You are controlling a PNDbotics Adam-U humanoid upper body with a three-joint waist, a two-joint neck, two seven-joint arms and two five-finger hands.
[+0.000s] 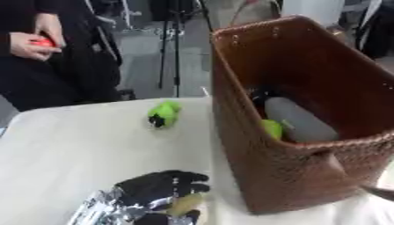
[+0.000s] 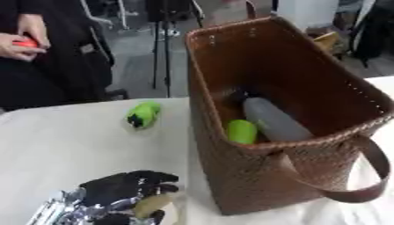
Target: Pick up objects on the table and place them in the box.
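a small bright green object with a black end [image 1: 163, 113] lies on the white table [image 1: 69, 145], toward the far side and a little left of a tall brown woven box [image 2: 246, 176]. the green object is near the box but apart from it, with bare table between them.

the box stands upright on the right part of the table, open at the top, with a brown strap handle [image 2: 362, 176] hanging at its near right side. inside it, at the bottom, lie a grey rounded object [image 2: 273, 119], a yellow-green rounded object [image 2: 242, 131] touching the grey one on its left, and something dark [image 1: 261, 93] behind them that cannot be made out.

at the near edge of the table, left of the box, the robot's left hand [image 1: 158, 189] shows, black with a silver wrist. its fingers are stretched out straight, against a pale yellowish object [image 1: 184, 204]; what that object is cannot be told. the hand sits just beside the near left corner of the box, well apart from the green object.

the robot's right hand does not show in either view.
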